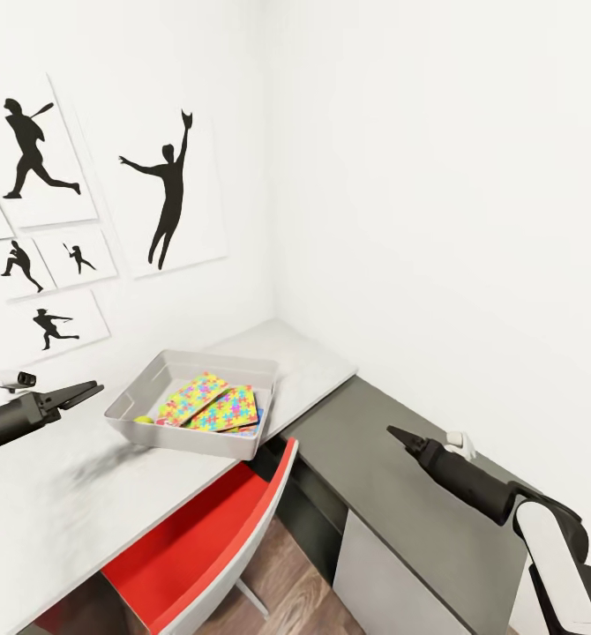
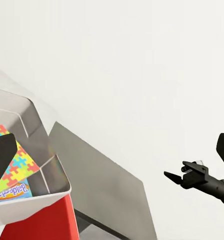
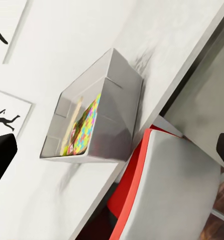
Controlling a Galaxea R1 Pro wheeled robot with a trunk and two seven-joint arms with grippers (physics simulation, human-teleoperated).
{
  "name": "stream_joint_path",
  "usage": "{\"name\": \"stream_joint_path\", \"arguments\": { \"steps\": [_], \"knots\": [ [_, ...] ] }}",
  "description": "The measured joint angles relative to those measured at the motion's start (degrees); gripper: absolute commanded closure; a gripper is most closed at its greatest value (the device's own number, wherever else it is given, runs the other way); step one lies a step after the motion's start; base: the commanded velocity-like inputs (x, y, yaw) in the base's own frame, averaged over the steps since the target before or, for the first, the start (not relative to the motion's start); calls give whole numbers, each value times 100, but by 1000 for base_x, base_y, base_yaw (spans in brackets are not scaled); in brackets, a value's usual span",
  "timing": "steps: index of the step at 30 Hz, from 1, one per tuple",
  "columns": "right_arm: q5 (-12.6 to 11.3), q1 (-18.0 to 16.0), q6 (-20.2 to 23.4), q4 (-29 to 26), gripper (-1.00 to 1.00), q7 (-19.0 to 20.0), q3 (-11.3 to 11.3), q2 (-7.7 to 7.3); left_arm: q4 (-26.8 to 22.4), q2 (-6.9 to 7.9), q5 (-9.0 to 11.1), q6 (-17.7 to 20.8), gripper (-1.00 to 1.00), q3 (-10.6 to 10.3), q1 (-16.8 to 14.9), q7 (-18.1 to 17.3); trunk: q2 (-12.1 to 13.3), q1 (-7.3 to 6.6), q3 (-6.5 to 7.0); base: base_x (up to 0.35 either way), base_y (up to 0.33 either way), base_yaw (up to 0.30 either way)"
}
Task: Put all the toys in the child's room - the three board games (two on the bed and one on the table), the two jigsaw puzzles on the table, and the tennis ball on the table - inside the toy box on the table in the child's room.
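A: What sits at the left?
B: The left hand [image 1: 91, 389] hovers over the light grey wing of the desk [image 1: 57, 511], its fingers wide apart and gripping nothing

A: And the toy box?
B: The toy box [image 1: 159, 436] stands on that wing, just right of the left hand. Two jigsaw puzzles [image 1: 212, 404] lie overlapping inside, with the tennis ball [image 1: 143, 420] in its near left corner and a blue board game [image 2: 11, 190] under the puzzles

A: Further right?
B: A red chair [image 1: 198, 547] is tucked below the box. The right hand [image 1: 396, 434] hangs over the dark wing, fingers wide apart, empty
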Motion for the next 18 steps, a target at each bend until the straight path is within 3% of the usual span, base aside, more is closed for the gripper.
{"name": "stream_joint_path", "arguments": {
  "steps": [11,18],
  "knots": [
    [-1,-7,-1,-1,-100,1,-2,-1,0,0,0,0,-100,1,0,0,0,0,0,0,0,-3],
    [-6,-7,-1,-4,-100,11,-20,-2,0,-1,-6,-2,-100,1,-1,0,0,1,32,-120,37,-164]
  ]
}}
